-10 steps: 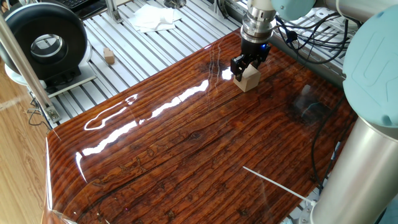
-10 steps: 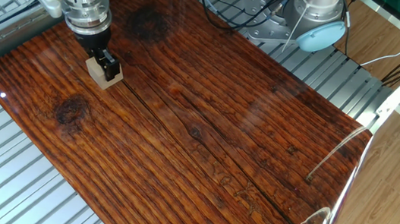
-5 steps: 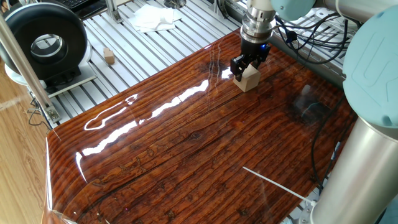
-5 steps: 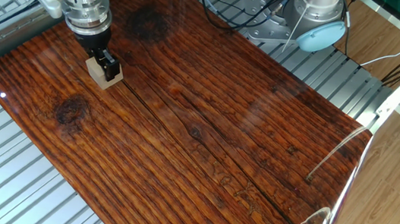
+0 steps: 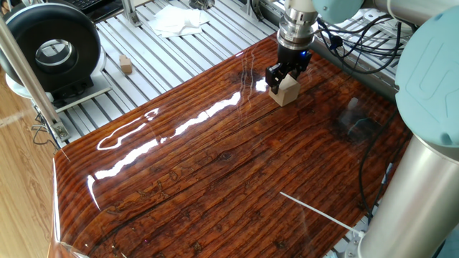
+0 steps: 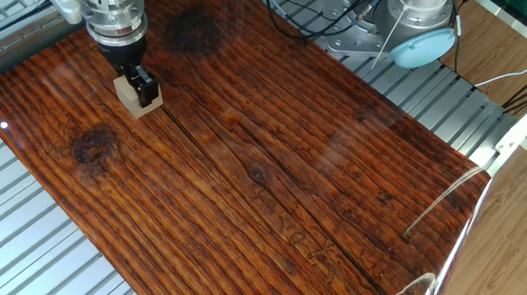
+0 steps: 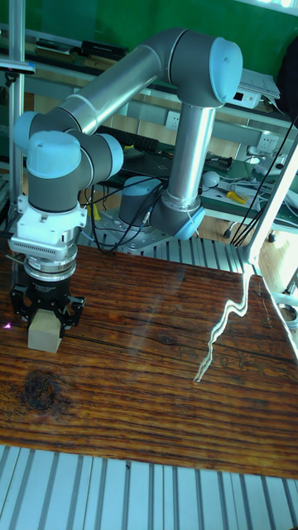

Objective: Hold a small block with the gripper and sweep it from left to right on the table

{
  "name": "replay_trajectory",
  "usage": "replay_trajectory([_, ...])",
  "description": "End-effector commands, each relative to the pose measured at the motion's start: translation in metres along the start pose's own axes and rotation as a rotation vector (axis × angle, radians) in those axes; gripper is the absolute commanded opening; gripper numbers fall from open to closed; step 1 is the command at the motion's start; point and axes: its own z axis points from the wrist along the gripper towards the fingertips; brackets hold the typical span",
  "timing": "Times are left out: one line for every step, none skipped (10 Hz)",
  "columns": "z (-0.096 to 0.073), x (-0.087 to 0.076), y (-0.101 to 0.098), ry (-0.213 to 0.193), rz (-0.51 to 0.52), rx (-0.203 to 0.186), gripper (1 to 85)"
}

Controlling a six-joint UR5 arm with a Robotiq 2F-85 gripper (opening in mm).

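Gripping small block [image 5: 286,90], hand [image 5: 282,77] vertical

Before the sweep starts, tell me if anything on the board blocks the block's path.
Nothing visible does. The gripper is shut on the small block near one end of the table, and the board ahead of it is bare wood with only reflections.

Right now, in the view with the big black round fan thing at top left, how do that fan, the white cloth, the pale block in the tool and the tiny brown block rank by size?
1. Black fan
2. White cloth
3. Pale block
4. Tiny brown block

The two blocks lie at a similar depth, so that order looks sound.
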Motion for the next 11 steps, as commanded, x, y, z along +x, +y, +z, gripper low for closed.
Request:
replay_trajectory([-0.0009, -0.0007, 0.0025, -0.004, 0.006, -0.012, 1.0])
replay_trajectory([-0.0009, -0.001, 0.0028, -0.006, 0.006, -0.012, 1.0])
replay_trajectory([-0.0009, -0.001, 0.0033, -0.006, 0.006, -0.012, 1.0])
replay_trajectory([-0.0011, -0.001, 0.004, -0.006, 0.006, -0.012, 1.0])
replay_trajectory([-0.0012, -0.001, 0.0049, -0.005, 0.008, -0.014, 1.0])
replay_trajectory([-0.0013, -0.0011, 0.0052, -0.005, 0.009, -0.014, 1.0])
replay_trajectory([-0.0013, -0.0006, 0.0055, -0.004, 0.009, -0.014, 1.0])
replay_trajectory([-0.0009, -0.0004, 0.0065, -0.004, 0.009, -0.015, 1.0])
replay_trajectory([-0.0005, -0.0004, 0.0067, -0.004, 0.009, -0.015, 1.0])
replay_trajectory([-0.0005, -0.0004, 0.0068, -0.004, 0.009, -0.015, 1.0])
replay_trajectory([-0.0005, -0.0004, 0.0064, -0.004, 0.009, -0.014, 1.0])
